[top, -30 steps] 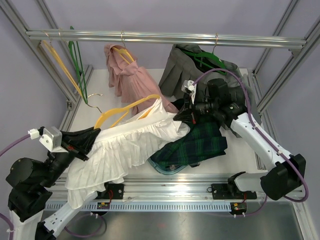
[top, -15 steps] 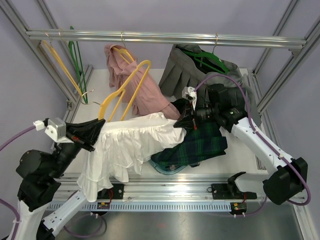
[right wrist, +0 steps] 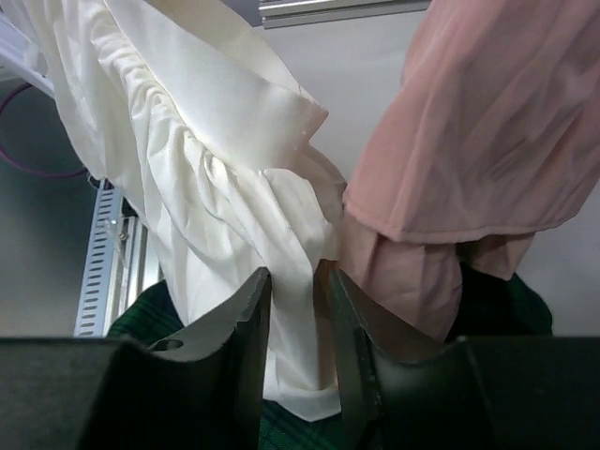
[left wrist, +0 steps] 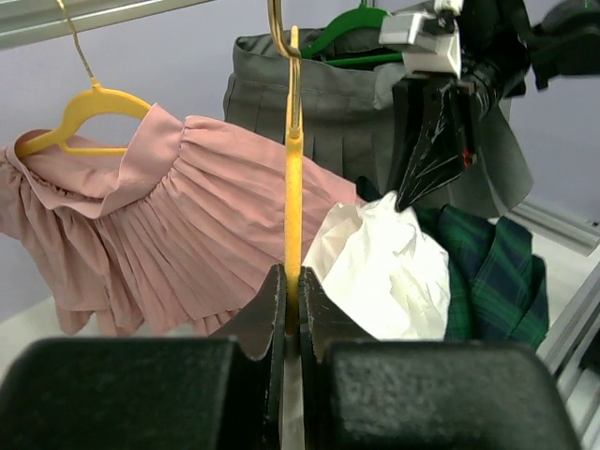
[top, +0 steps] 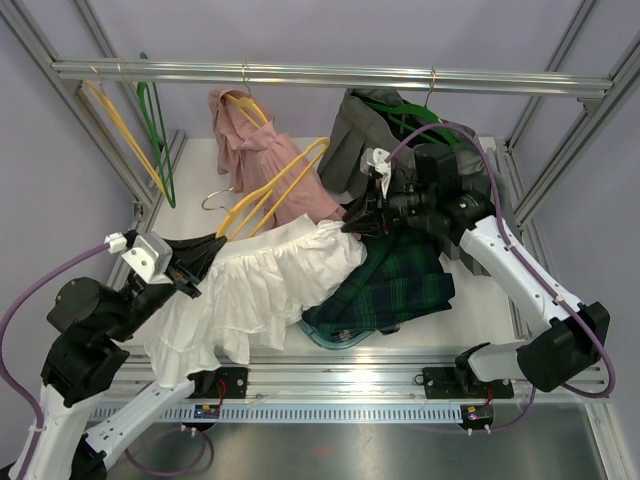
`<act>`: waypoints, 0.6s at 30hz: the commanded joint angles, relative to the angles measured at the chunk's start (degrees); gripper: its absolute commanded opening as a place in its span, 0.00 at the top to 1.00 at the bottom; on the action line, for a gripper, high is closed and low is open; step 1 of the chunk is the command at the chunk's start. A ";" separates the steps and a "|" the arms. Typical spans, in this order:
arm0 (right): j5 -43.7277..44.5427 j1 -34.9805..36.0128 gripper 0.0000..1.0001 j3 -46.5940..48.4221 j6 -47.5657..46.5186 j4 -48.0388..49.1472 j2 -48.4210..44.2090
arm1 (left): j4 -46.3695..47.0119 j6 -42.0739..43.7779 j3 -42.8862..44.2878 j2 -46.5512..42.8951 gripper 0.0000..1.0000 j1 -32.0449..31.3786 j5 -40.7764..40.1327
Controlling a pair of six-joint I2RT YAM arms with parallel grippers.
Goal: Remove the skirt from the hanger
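saw a white skirt, soft and full of little folds, lying spread out low and loose, with its right end pulled up higher. saw a thin yellow hanger too, bare, tilted up in the air by the skirt's left end.

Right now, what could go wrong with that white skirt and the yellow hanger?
The yellow hanger, clamped in the left end effector, sits close to the hanging pink skirt and could snag it. The right end effector's jaws stand slightly apart around the white skirt, whose hem drapes over the table's near edge; it might slide off.
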 commanded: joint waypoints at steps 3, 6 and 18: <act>-1.44 -0.09 0.48 10.61 -13.35 -11.81 2.46 | -0.44 10.57 5.37 4.95 1.00 0.07 5.01; -4.78 -0.09 0.34 15.71 -27.84 -25.78 2.02 | -3.60 14.43 7.91 7.23 1.00 0.07 7.82; -10.42 2.01 0.25 41.20 -54.16 -58.51 6.31 | -11.87 19.81 11.97 12.42 1.00 0.07 20.21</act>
